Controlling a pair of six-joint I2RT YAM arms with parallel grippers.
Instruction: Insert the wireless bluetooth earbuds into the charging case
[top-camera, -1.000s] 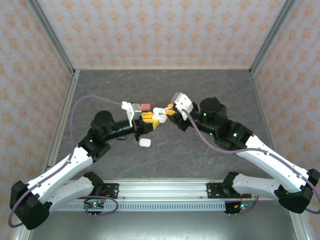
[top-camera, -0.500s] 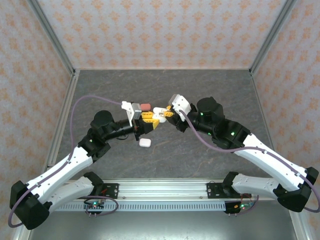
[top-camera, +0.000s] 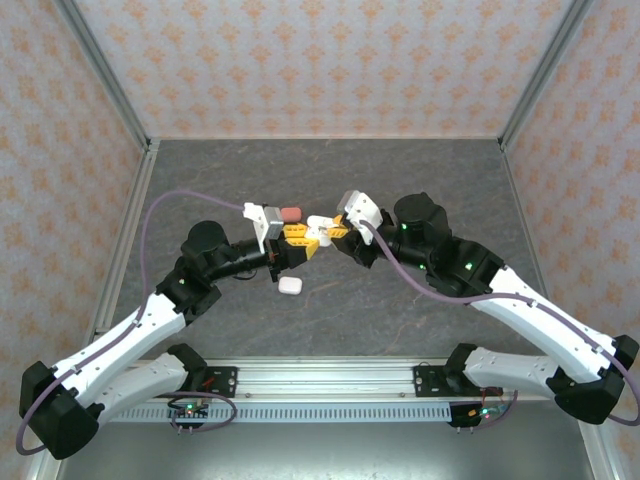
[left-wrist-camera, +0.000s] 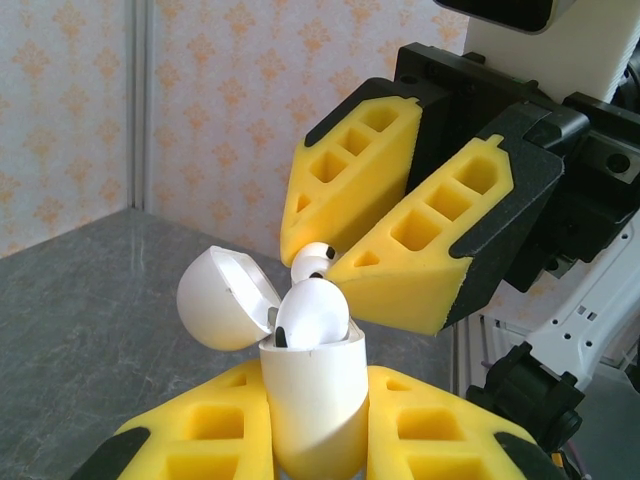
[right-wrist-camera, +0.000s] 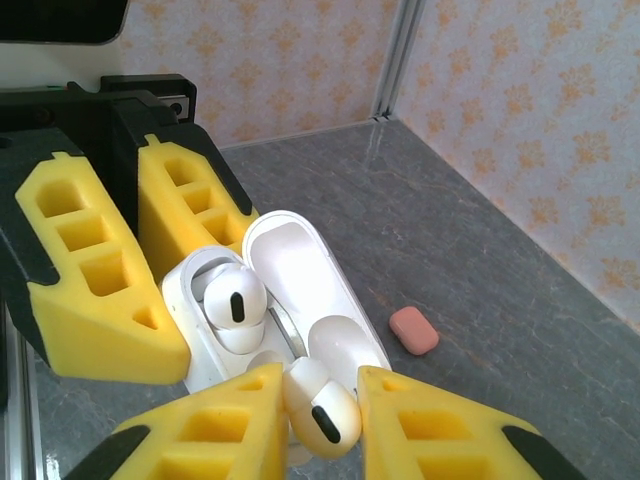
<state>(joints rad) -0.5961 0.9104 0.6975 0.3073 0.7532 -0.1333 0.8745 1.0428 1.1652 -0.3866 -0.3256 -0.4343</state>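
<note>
Right tool (right-wrist-camera: 320, 388) has edged a little closer to the charging case (right-wrist-camera: 298, 262) over the last second. Its fingers stay clenched on a white earbud (right-wrist-camera: 322, 412), which now hangs right at the mouth of the case, over the empty socket. I cannot tell whether it already touches the rim.

Left tool (left-wrist-camera: 314, 430) grasps the case by its body and holds it upright, with the lid (left-wrist-camera: 225, 300) swung back. A seated earbud (right-wrist-camera: 232, 300) already fills the socket beside the empty one. By my reading, one bud is done and the other needs only a short, well-aligned push down.

Case and buds are glossy, hard white plastic; the case is rounded like a pillow, and the buds are bulbous with a dark oval vent. Both tools wear matte yellow foam fingers with cut-out cells. On the mottled grey tabletop (top-camera: 400, 180), a pink case (right-wrist-camera: 414, 330) lies well beyond the charging case and a white case (top-camera: 290, 285) lies near it.
</note>
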